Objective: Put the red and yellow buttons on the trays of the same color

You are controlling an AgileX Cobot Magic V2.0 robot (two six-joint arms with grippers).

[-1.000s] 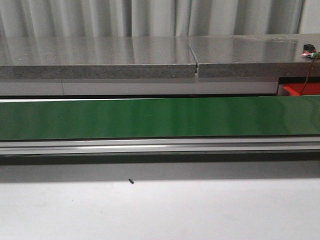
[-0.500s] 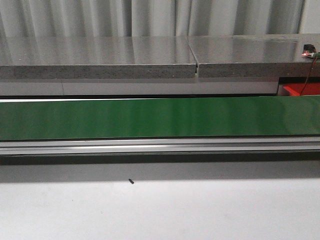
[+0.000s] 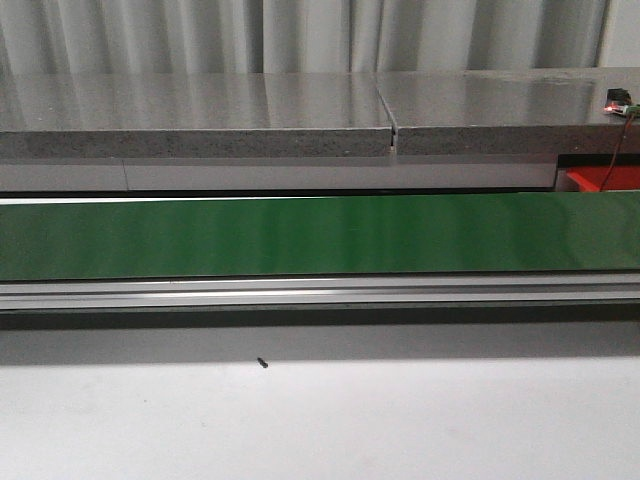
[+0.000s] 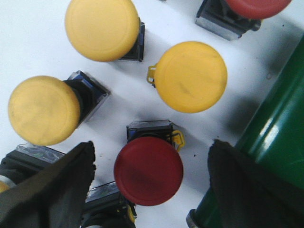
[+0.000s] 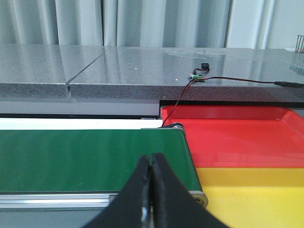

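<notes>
In the left wrist view my left gripper (image 4: pixel 150 183) is open above a red button (image 4: pixel 148 170), which lies between its two fingers without touching them. Three yellow buttons (image 4: pixel 191 76) (image 4: pixel 101 28) (image 4: pixel 43 109) lie around it on the white table, and a second red button (image 4: pixel 256 7) shows at the frame's edge. In the right wrist view my right gripper (image 5: pixel 151 164) is shut on nothing, held level and pointing toward the end of the green belt (image 5: pixel 90 159). Beyond the belt's end sit the red tray (image 5: pixel 237 135) and the yellow tray (image 5: pixel 256 197).
The green conveyor belt (image 3: pixel 320 235) runs across the front view, with a grey stone ledge (image 3: pixel 200 115) behind it. A small dark speck (image 3: pixel 262 363) lies on the white table. A cable (image 5: pixel 190 85) trails over the ledge toward the red tray. Neither arm shows in the front view.
</notes>
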